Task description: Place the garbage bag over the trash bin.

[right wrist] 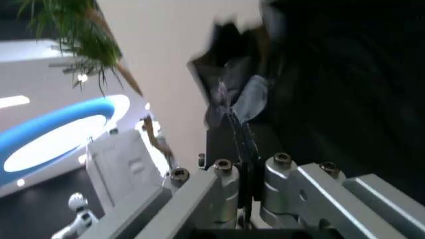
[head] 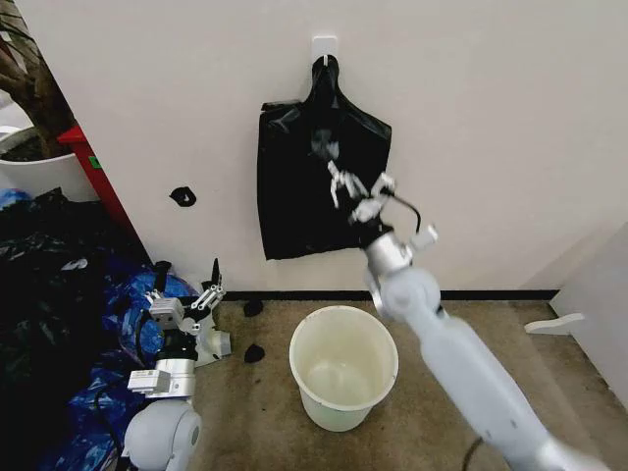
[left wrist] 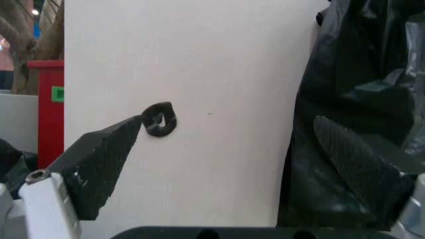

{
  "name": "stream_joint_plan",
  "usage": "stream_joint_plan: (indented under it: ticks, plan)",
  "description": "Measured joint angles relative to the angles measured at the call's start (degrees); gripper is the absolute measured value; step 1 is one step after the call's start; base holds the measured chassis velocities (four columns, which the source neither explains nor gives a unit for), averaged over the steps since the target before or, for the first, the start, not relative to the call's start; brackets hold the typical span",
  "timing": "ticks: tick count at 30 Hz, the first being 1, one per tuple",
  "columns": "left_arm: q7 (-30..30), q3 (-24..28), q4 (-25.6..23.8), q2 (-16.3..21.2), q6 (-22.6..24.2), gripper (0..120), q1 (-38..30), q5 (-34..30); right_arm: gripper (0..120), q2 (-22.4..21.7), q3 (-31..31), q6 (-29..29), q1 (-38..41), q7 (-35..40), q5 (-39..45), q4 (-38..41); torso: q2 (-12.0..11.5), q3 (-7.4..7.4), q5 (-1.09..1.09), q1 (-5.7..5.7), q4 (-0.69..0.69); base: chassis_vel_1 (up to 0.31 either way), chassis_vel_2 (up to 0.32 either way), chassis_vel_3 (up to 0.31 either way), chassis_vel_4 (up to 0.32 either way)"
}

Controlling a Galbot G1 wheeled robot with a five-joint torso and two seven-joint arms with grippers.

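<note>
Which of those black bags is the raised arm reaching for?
The flat black bag hanging from the wall hook. The right gripper is up against it; the heaped blue and black bags lie on the floor at the left.

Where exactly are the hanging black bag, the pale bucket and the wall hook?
Garbage bag [head: 294,196], head view, its flat left side.
Trash bin [head: 343,417], head view, front wall.
Wall hook [head: 324,45], head view, white plate.

You see two pale grey, rounded arms with silver wrist collars. The right gripper [head: 355,193] has silvery metal links with hex-head screws and a thin black cable looping beside it. The left gripper [head: 208,287] carries dark, ridged finger pads [left wrist: 355,157].
</note>
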Motion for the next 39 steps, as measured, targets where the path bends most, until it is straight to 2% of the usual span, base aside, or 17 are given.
stream_joint_plan:
  ticks: [8,10,14,15,21,26,29,34,39]
  plan:
    - [0.0,0.3,-0.1,0.5,-0.2,100,0.2,0.0,0,-2.3,1.3,2.3,-12.2,-5.6,-7.5,2.0,0.0,0.0,0.0,0.0,0.02,0.0,0.0,0.0,0.0]
    - [0.0,0.6,-0.1,0.6,-0.2,100,0.1,0.0,0,-2.7,1.8,3.8,-15.8,-9.1,-11.8,0.9,0.0,0.0,0.0,0.0,0.02,0.0,0.0,0.0,0.0]
    - [0.0,0.8,-0.1,0.6,-0.2,100,0.0,0.0,0,-3.0,2.2,4.9,-17.9,-11.8,-15.0,-0.1,0.0,0.0,-0.01,0.0,0.02,0.0,0.0,0.0,0.0]
    - [0.0,0.8,-0.1,0.7,-0.2,100,-0.1,0.0,0,-3.3,2.6,6.0,-19.5,-14.9,-18.0,-1.8,0.0,0.0,0.0,0.0,0.02,0.0,0.0,0.0,0.0]
    - [0.0,0.9,0.0,1.0,-0.2,100,-0.3,0.0,0,-3.5,3.9,8.6,-22.1,-22.1,-23.8,-5.9,0.0,0.01,0.0,0.0,0.02,0.0,0.0,0.0,0.0]
    - [0.0,1.0,0.1,1.1,-0.2,100,-0.4,-0.1,0,-2.9,4.2,10.1,-22.0,-22.9,-26.1,-8.0,0.0,0.01,0.0,0.01,0.02,0.0,0.0,0.0,0.0]
    - [0.0,0.9,0.3,1.3,-0.2,100,-0.5,-0.3,1,-2.1,4.7,11.2,-20.9,-20.6,-26.5,-8.4,0.0,0.01,0.0,0.01,0.03,0.0,0.0,0.0,0.0]
    - [0.0,0.8,0.5,1.4,-0.2,100,-0.7,-0.4,14,-2.0,6.7,13.2,-20.2,-20.9,-27.3,-8.1,0.0,0.01,0.0,0.01,0.03,0.0,0.0,0.0,0.0]
    - [0.0,1.2,0.9,1.0,-0.2,100,-0.9,-0.3,36,-3.1,10.9,18.1,-21.8,-27.1,-33.7,-7.7,0.0,0.01,0.0,0.01,0.01,0.0,0.0,0.0,0.0]
